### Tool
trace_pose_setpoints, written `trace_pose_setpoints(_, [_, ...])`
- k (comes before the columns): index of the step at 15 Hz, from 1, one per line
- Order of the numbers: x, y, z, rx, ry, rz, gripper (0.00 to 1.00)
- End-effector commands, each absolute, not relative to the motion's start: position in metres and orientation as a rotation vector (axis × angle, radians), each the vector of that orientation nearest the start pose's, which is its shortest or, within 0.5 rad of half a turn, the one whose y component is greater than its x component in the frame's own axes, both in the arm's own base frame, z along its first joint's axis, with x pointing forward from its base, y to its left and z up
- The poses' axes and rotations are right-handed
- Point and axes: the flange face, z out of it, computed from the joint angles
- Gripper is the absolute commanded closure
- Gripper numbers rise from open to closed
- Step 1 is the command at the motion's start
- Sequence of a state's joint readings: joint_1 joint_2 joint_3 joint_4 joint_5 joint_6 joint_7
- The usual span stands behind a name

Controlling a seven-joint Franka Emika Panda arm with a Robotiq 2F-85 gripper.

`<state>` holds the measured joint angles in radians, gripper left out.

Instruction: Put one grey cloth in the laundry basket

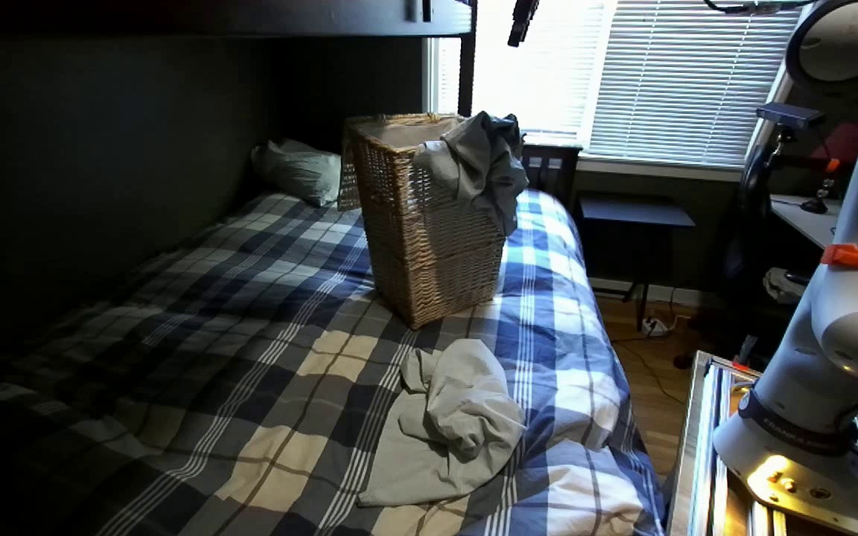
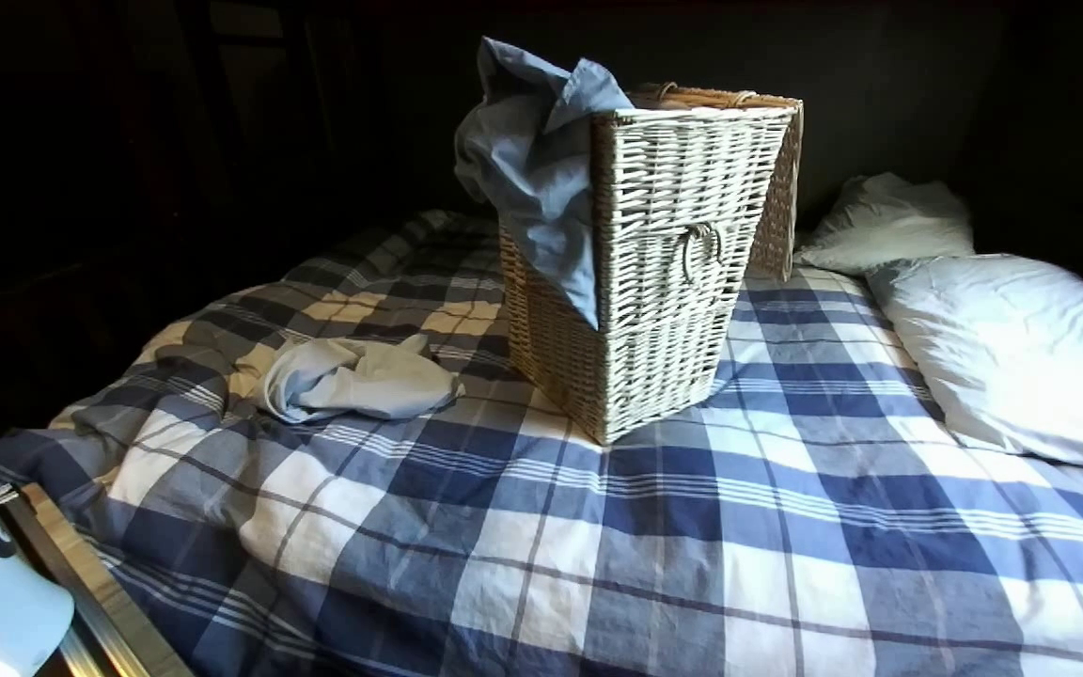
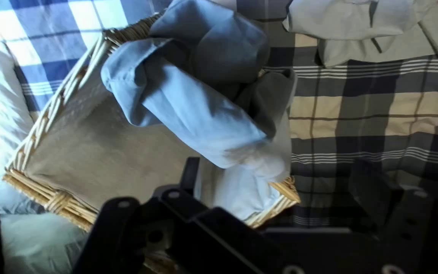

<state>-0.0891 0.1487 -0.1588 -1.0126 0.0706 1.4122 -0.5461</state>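
Note:
A tall wicker laundry basket (image 1: 429, 246) stands open on the bed; it also shows in an exterior view (image 2: 673, 235) and the wrist view (image 3: 48, 114). A grey cloth (image 1: 477, 160) hangs over its rim, partly inside and partly down the outside; it also shows in an exterior view (image 2: 541, 169) and the wrist view (image 3: 200, 102). A second grey cloth (image 1: 459, 417) lies crumpled on the bed beside the basket; it also shows in an exterior view (image 2: 363, 376) and the wrist view (image 3: 371, 30). My gripper (image 3: 283, 177) is open and empty above the basket, its fingers wide apart.
The bed (image 1: 250, 357) has a checked cover. Pillows (image 2: 1021, 348) lie near the basket. The basket's lid (image 2: 776, 197) hangs down its side. A dark upper bunk frame (image 1: 213, 18) reaches over the bed. The arm's base (image 1: 801, 447) stands beside the bed.

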Motion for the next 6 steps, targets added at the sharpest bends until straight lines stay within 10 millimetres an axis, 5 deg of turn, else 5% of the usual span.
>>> trace_pose_setpoints(1, [0.5402, -0.1128, 0.7867, -3.11, -0.553, -0.418, 0.0])
trace_pose_setpoints(6, [0.5338, -0.1082, 0.7869, -3.086, -0.6, -0.416, 0.0])
